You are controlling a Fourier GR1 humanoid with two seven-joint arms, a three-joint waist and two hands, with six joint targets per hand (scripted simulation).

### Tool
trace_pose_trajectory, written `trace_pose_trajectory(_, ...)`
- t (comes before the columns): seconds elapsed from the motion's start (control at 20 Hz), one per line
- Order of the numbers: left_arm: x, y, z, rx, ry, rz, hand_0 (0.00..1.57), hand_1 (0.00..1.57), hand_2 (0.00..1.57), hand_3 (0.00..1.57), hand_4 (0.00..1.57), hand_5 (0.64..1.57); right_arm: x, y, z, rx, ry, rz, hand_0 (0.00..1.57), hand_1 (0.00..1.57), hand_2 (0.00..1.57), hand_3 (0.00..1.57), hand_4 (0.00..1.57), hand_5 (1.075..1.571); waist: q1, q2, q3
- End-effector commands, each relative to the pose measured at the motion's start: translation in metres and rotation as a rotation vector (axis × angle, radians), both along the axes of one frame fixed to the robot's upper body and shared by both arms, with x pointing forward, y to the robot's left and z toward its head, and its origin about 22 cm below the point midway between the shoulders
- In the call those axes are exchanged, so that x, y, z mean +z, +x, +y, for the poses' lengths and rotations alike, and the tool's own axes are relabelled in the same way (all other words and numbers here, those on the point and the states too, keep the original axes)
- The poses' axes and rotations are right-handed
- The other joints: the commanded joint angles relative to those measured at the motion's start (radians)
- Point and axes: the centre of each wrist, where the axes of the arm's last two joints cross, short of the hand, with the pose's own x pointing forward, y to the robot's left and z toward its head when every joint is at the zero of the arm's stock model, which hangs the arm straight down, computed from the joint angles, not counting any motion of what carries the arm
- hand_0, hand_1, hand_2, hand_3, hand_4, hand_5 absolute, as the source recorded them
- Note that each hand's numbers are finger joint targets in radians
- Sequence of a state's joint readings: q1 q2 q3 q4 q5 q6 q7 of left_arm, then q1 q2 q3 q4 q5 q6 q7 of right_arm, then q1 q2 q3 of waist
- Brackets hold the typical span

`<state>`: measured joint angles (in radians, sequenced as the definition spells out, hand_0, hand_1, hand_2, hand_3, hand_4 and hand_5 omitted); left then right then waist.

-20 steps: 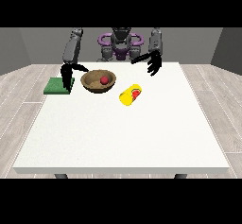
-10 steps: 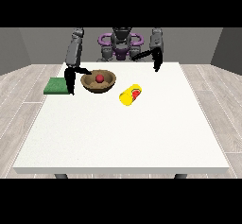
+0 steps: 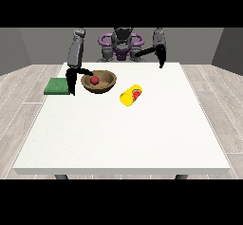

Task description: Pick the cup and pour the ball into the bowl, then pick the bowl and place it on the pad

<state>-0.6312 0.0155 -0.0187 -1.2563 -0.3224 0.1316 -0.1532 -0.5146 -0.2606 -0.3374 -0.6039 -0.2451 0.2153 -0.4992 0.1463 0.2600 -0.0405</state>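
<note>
Ball [image 3: 94, 80] already in bowl [image 3: 98, 82]; cup [image 3: 131, 95] lies tipped on bench [image 3: 118, 134]. Hand at view's left [image 3: 72, 80] just beside bowl, between bowl and pad [image 3: 58, 86]; finger state: cannot tell. Hand at view's right [image 3: 161, 60] raised, well apart.

No text, label, brand, number or sign can be read on anything here.
</note>
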Motion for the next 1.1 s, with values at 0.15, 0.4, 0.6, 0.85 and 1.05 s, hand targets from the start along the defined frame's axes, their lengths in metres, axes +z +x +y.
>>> trace_pose_trajectory(0.15,-0.024,0.000,0.019,0.027,-0.004,0.068,0.00,0.00,0.00,0.00,0.00,1.563,0.007,0.026,0.056,0.057,0.096,0.099,0.00,0.00,0.00,0.00,0.36,1.545,0.002,-0.042,0.0400)
trace_pose_trajectory(0.4,-0.033,-0.003,0.047,0.058,-0.025,0.122,0.00,0.00,0.00,0.00,0.00,1.564,-0.005,0.022,0.084,0.059,0.090,0.152,0.00,0.00,0.00,0.00,0.38,1.551,-0.026,-0.101,0.0406)
trace_pose_trajectory(0.6,-0.027,-0.003,0.041,0.040,-0.036,0.079,0.00,0.00,0.00,0.00,0.00,1.566,-0.029,0.005,0.074,0.003,0.080,0.345,0.64,0.64,0.30,0.00,0.56,1.571,-0.007,-0.060,0.0403)
trace_pose_trajectory(0.85,-0.007,0.005,0.033,0.037,-0.016,0.038,0.00,0.00,0.00,0.00,0.00,1.568,-0.015,0.014,0.056,-0.053,-0.125,0.359,1.57,1.57,1.57,1.57,1.05,1.550,0.003,-0.016,0.0401)
trace_pose_trajectory(1.05,-0.014,0.006,0.057,0.063,-0.031,0.065,0.00,0.00,0.00,0.00,0.00,1.570,0.006,0.034,0.074,-0.087,-0.146,0.371,1.57,1.57,1.57,1.57,1.02,1.554,0.005,-0.061,0.0401)
